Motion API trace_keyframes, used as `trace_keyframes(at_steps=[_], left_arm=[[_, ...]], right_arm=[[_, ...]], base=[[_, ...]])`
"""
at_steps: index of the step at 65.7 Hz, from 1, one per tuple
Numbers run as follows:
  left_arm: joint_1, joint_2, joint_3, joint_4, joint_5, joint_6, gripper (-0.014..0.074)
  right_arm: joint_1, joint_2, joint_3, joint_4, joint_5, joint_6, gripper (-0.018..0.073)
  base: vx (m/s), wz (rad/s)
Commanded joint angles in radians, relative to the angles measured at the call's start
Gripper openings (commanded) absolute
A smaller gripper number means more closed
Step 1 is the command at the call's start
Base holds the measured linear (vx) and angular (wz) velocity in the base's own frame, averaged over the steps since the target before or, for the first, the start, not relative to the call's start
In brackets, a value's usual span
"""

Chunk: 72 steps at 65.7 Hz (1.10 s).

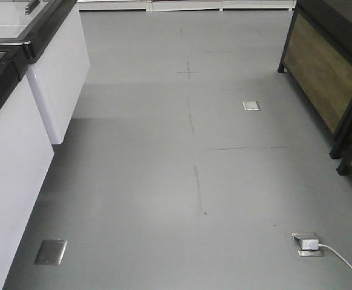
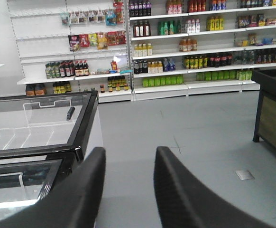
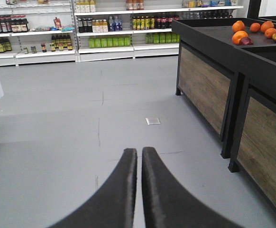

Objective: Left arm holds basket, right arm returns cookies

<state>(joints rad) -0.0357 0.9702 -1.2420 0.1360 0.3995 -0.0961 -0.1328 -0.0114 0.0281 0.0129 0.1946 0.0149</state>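
The left hand (image 2: pixel 131 150) is held with its two dark fingers (image 2: pixel 81 190) apart, a fair gap of grey floor (image 2: pixel 195 123) showing between them and nothing in it. It points along the floor toward the far shelves (image 2: pixel 190 47) stocked with bottles. To its left stands a chest freezer (image 2: pixel 83 126) with a black frame and a glass lid.

The right hand (image 3: pixel 139 150) has its fingers (image 3: pixel 116 190) drawn close, only a thin slit between them, and nothing is caught there. It too points toward the far shelving. To its right stands a dark produce stand (image 3: pixel 207 85) with wood-look panels, and oranges (image 3: pixel 244 34) lie on its top at the far right.

The front view looks down on bare floor between the white freezer cabinet (image 1: pixel 58 78) on the left and the stand on the right. A metal floor plate (image 1: pixel 51 252) sits near left, a smaller one (image 1: pixel 251 106) farther off, and a floor socket (image 1: pixel 308 244) near right carries a white plug with its cable running off to the right.

Where the basket and the cookies lie, and which way either points, cannot be told from these views.
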Motion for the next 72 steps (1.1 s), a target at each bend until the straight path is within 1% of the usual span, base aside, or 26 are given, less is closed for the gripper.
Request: trace_keyframes(at_steps=[1, 5, 12, 21, 27, 38, 47, 57, 66, 72], left_arm=[[-0.006, 0.012, -0.028, -0.005, -0.068, -0.005, 0.0360], [-0.006, 0.024, -0.028, -0.004, -0.069, -0.005, 0.0413], [-0.006, 0.039, -0.028, -0.004, -0.069, -0.005, 0.0467], [0.000, 0.041, -0.027, -0.001, -0.068, -0.016, 0.0479], [0.028, 0.041, -0.027, 0.003, -0.079, -0.021, 0.0479], [0.147, 0.041, -0.027, 0.000, -0.080, -0.092, 0.0479], [0.246, 0.040, -0.027, -0.006, -0.072, -0.131, 0.0479], [0.370, 0.035, -0.028, -0.006, -0.035, -0.182, 0.0479], [0.472, 0.011, -0.028, -0.006, -0.022, -0.211, 0.0479], [0.542, -0.008, -0.028, -0.006, -0.020, -0.276, 0.0479]], right_arm=[[-0.006, -0.012, 0.018, -0.004, -0.073, -0.003, -0.0011], [-0.006, -0.012, 0.018, -0.004, -0.073, -0.003, -0.0011], [-0.006, -0.012, 0.018, -0.004, -0.073, -0.003, -0.0011], [-0.006, -0.012, 0.018, -0.004, -0.073, -0.003, -0.0011], [-0.006, -0.012, 0.018, -0.004, -0.073, -0.003, -0.0011], [-0.006, -0.012, 0.018, -0.004, -0.073, -0.003, -0.0011], [-0.006, -0.012, 0.018, -0.004, -0.073, -0.003, -0.0011], [-0.006, -0.012, 0.018, -0.004, -0.073, -0.003, -0.0011], [-0.006, -0.012, 0.018, -0.004, -0.076, -0.003, -0.0011], [-0.006, -0.012, 0.018, -0.004, -0.076, -0.003, -0.0011]], base=[[0.00, 0.00], [0.00, 0.00], [0.00, 0.00], [0.00, 0.00], [0.00, 0.00], [0.00, 0.00], [0.00, 0.00], [0.00, 0.00], [0.00, 0.00], [0.00, 0.00]])
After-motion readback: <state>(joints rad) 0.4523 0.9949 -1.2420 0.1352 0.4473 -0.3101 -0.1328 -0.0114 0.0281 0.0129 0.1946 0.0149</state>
